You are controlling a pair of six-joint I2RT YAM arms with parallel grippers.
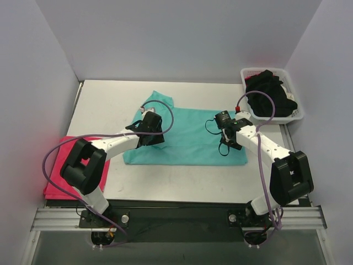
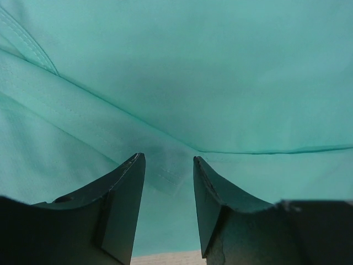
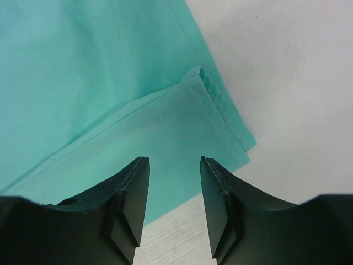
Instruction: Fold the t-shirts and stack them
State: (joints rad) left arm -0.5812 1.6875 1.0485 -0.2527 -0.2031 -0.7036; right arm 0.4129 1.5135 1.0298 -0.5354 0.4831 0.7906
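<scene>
A teal-green t-shirt (image 1: 190, 138) lies partly folded in the middle of the table. My left gripper (image 1: 151, 137) is low over its left part, open and empty; in the left wrist view (image 2: 168, 161) the cloth (image 2: 182, 83) fills the frame. My right gripper (image 1: 227, 144) is low over the shirt's right front part, open and empty (image 3: 175, 161), above a hemmed corner (image 3: 215, 110). A pinkish-red t-shirt (image 1: 58, 171) lies at the left table edge. Black t-shirts (image 1: 269, 95) fill the basket.
A white slotted plastic basket (image 1: 298, 113) stands at the back right corner. Grey walls close the table on the left, back and right. Purple cables loop off both arms. Bare table (image 1: 182, 182) lies in front of the teal shirt.
</scene>
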